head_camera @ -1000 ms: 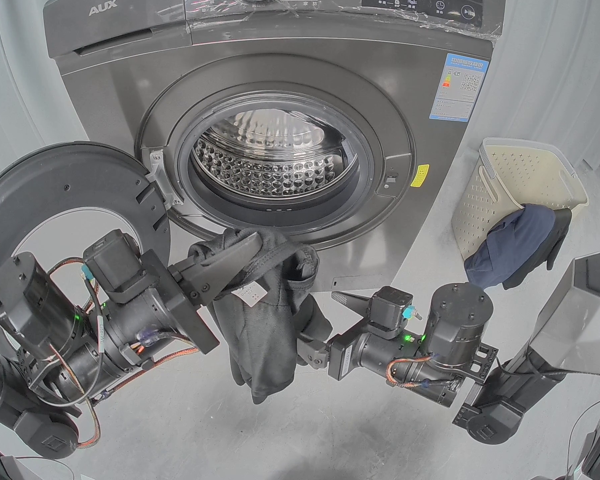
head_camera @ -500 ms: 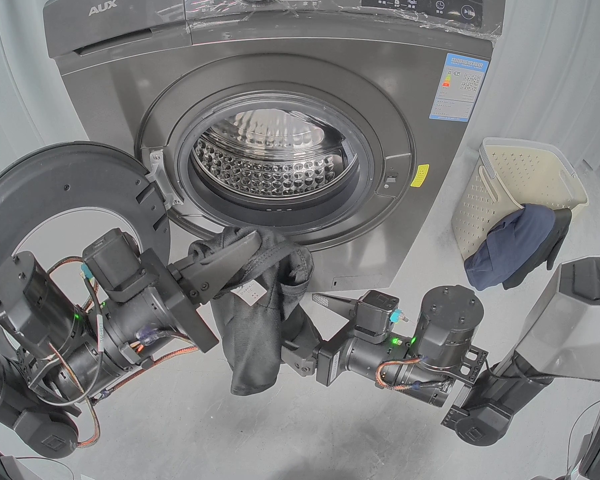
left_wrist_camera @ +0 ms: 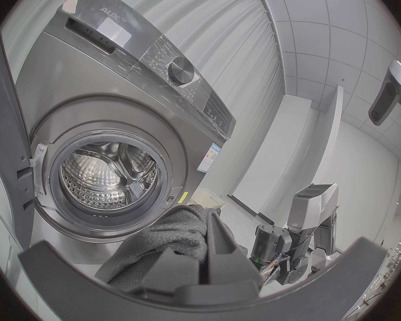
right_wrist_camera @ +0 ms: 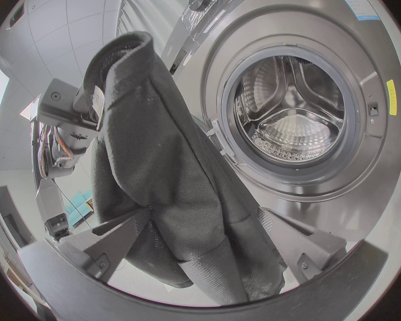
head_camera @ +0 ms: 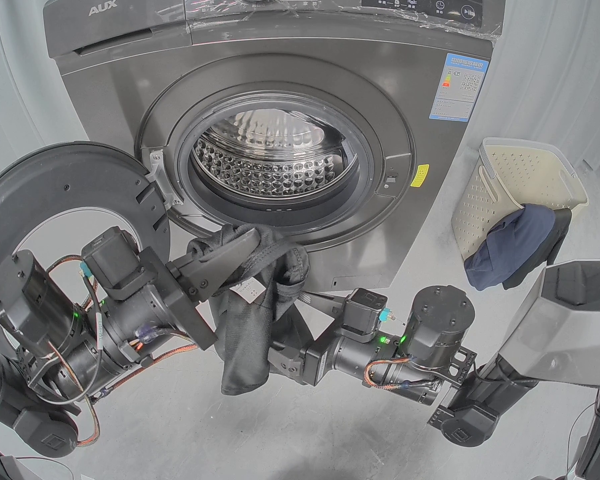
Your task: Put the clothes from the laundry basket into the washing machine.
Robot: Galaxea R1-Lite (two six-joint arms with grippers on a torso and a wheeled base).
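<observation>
A dark grey garment [head_camera: 247, 328] hangs from my left gripper [head_camera: 240, 251], which is shut on its top just below the washing machine's open drum [head_camera: 273, 148]. In the left wrist view the cloth [left_wrist_camera: 173, 237] bunches over the fingers [left_wrist_camera: 218, 255]. My right gripper [head_camera: 280, 361] is low behind the garment's hanging part. It is open, and the cloth [right_wrist_camera: 165, 166] hangs between its spread fingers [right_wrist_camera: 116, 241]. The cream laundry basket [head_camera: 513, 181] stands to the right of the machine with blue and dark clothes [head_camera: 510, 241] spilling over its front rim.
The washer door [head_camera: 60, 188] is swung open to the left, right behind my left arm. Grey floor lies free in front of the machine. A curtain lines the wall behind.
My right arm has moved left, so its open gripper now sits at the hanging garment. The garment's lower end has swung left. My left arm has barely moved.
</observation>
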